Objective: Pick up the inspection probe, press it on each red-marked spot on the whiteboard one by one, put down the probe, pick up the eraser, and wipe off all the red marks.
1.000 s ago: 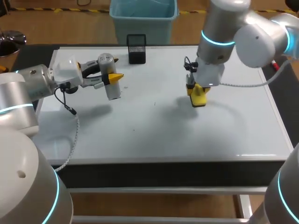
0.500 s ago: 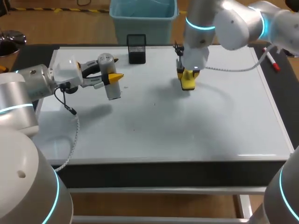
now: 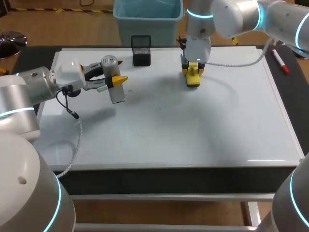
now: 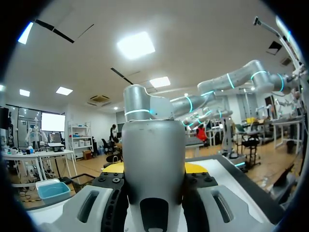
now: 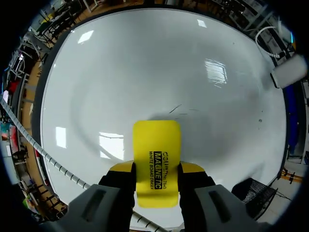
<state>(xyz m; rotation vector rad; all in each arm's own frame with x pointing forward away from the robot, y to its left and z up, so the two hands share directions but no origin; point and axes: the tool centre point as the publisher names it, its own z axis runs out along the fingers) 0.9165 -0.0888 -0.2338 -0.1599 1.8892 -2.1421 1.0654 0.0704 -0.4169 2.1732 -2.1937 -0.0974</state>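
White glossy whiteboard [image 3: 193, 140] fills the tabletop, and the yellow eraser [image 5: 156, 145] sits over its far middle, clamped by its two long sides in the right gripper [image 5: 157, 171]. I'd guess it's light, with a stiff plastic shell and a soft pad underneath, so side grip is the way to go. Can't see the pad or tell if it's touching the board, and no red marks show anywhere. Over on the left, the left gripper [image 3: 115, 80] is closed round the silver probe [image 3: 117, 94], held above the board
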